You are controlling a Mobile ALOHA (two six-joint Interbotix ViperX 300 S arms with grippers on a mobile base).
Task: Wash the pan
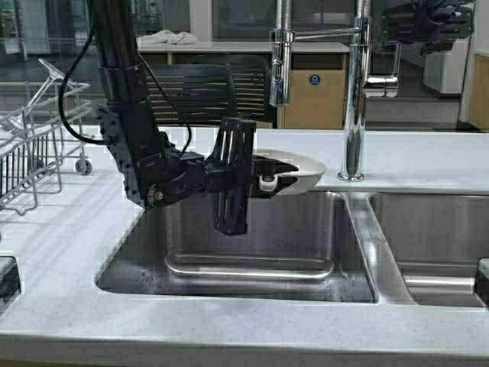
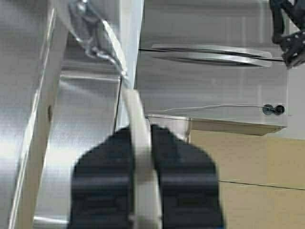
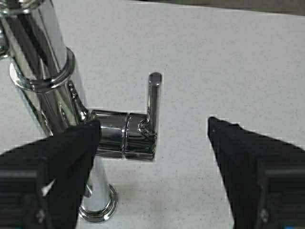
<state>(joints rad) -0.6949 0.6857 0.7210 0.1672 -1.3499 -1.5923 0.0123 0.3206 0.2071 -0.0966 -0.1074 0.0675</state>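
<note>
The white pan (image 1: 304, 170) hangs over the back edge of the left sink basin (image 1: 252, 237), just below the chrome spray head (image 1: 280, 73). My left gripper (image 1: 265, 176) is shut on its near rim. In the left wrist view the pan (image 2: 137, 119) shows as a pale strip pinched between the two black fingers of the left gripper (image 2: 141, 132). High at the right, my right gripper (image 1: 428, 24) stands open above the faucet lever (image 1: 383, 82). The right wrist view looks down between the fingers of that gripper (image 3: 153, 125), which flank the lever (image 3: 153, 98) without touching it.
The tall chrome faucet (image 1: 355, 92) stands on the counter between the two basins. A second basin (image 1: 435, 229) lies to the right. A wire dish rack (image 1: 30, 145) sits on the counter at far left. Pale counter (image 1: 229, 329) runs along the front.
</note>
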